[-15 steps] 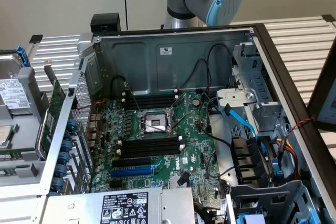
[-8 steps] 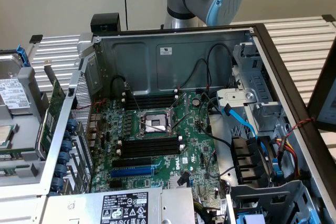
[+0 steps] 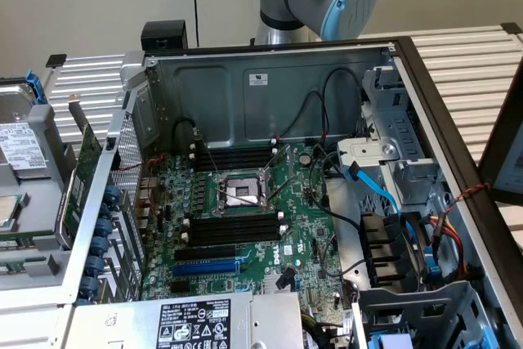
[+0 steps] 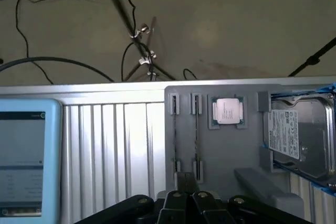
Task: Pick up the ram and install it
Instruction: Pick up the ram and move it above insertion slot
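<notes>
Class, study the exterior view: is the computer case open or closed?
Open. No panel covers the computer case on the side facing the camera, so the motherboard inside lies in plain sight.

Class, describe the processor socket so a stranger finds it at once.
Look inside the open computer case at the green motherboard. Near its middle sits the processor socket: a square metal frame, unlike the long black memory slots flanking it.

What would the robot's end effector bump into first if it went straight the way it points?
The end effector would probably meet the flat grey plastic tray first, near its narrow slot clips. How far off the tray lies is hard to tell.
</notes>
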`<state>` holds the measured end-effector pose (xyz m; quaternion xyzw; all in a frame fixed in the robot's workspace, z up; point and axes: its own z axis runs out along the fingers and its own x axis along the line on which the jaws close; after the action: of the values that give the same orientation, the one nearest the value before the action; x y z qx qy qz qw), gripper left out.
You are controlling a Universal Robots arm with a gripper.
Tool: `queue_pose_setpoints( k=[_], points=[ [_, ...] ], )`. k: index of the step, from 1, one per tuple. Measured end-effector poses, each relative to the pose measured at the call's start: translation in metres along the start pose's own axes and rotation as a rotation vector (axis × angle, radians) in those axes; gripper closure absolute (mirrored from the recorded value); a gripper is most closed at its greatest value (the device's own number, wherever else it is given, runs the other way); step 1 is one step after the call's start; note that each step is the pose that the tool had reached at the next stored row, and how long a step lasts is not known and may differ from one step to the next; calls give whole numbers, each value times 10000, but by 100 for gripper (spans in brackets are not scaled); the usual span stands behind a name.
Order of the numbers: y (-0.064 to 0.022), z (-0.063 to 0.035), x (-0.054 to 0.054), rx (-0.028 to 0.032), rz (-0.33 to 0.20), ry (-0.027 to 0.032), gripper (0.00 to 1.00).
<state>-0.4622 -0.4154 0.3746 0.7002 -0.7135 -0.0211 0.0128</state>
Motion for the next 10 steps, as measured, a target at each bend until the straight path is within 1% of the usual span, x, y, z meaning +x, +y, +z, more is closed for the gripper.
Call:
queue_pose_setpoints(
  k=[4,5,9,10],
  points=[
    [0,4,0,-8,-728,35,89],
    [0,4,0,-8,-835,39,89],
    [0,5,0,-7,-847,41,89],
    [-1,5,0,1,-848,42,89]
  ],
)
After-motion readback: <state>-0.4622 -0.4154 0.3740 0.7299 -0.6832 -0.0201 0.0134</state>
